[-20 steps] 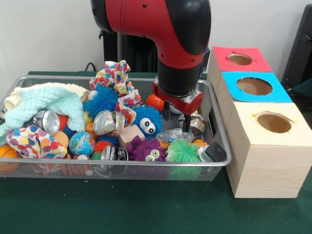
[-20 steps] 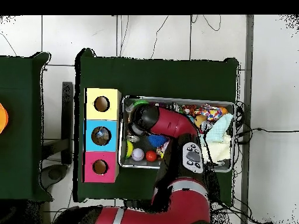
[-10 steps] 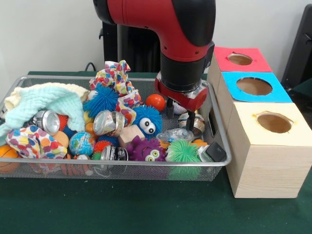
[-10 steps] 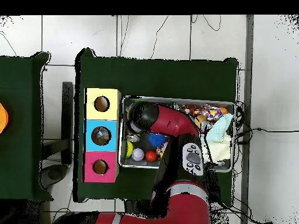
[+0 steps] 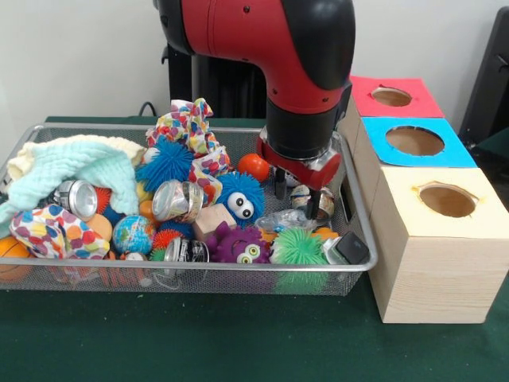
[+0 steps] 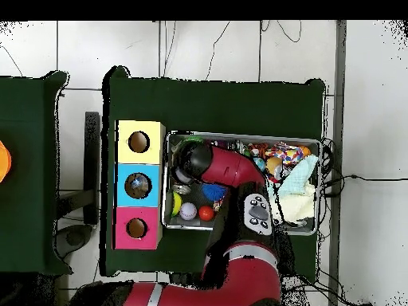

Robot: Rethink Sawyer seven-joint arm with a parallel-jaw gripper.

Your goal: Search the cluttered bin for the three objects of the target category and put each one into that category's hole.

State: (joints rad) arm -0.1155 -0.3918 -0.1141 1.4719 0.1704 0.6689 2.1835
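- The gripper [image 5: 295,193] hung inside the wire mesh bin [image 5: 199,274] near its right end in the front view; its two dark fingers [image 5: 280,185] stood apart, released, above a piece of crumpled clear plastic without clearly clamping it
- The bin sat on the green table [image 5: 199,342], just beside the row of wooden boxes [image 5: 433,239] with yellow, blue and red tops
- An orange ball [image 5: 254,166] lay behind the gripper; a blue fuzzy toy with eyes [image 5: 238,199], a purple monster toy [image 5: 241,245] and a green spiky ball [image 5: 300,247] lay nearby
- A mint cloth [image 5: 75,175] covered the left end
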